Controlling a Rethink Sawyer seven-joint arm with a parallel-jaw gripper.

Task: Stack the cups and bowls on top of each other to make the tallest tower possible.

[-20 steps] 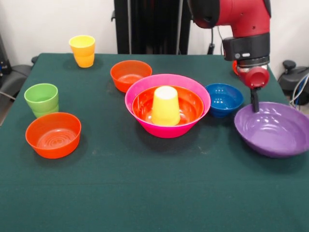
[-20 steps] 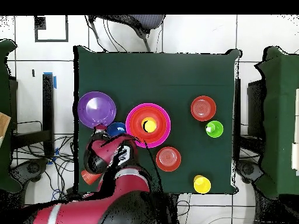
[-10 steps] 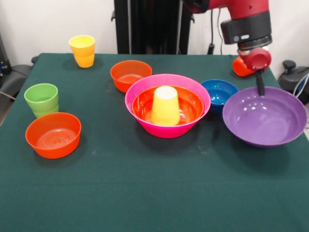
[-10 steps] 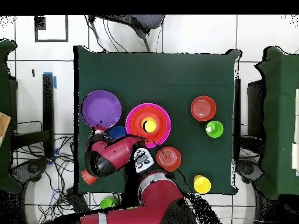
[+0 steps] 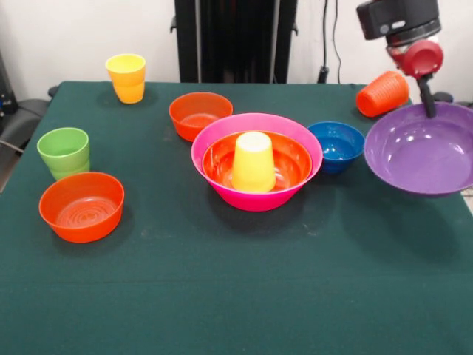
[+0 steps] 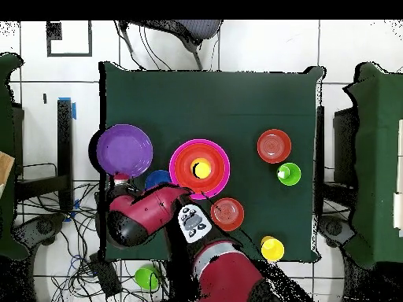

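My gripper (image 5: 428, 109) is shut on the far rim of the large purple bowl (image 5: 425, 151) and holds it tilted, off the table, over the right edge; the bowl also shows in the overhead view (image 6: 124, 149). The tower (image 5: 255, 159) stands mid-table: the largest pink bowl (image 5: 214, 137) holds a large orange bowl (image 5: 292, 159) with an upside-down yellow cup (image 5: 253, 163) inside. The small blue bowl (image 5: 336, 146) sits between the tower and the purple bowl. An orange cup (image 5: 382, 94) lies on its side behind. Small orange bowls (image 5: 199, 115) (image 5: 81, 205), a green cup (image 5: 64, 152) and a yellow cup (image 5: 126, 78) stand to the left.
The robot's black pedestal (image 5: 236, 41) rises at the table's far side. In the overhead view the arm (image 6: 157, 220) covers the table's lower left corner and the orange cup. A green object (image 6: 146, 276) lies on the floor by the base.
The gripper has lifted the purple bowl off the table and carried it up and toward the right edge in the front view. The small blue bowl has shifted slightly; the other cups and bowls have not moved.
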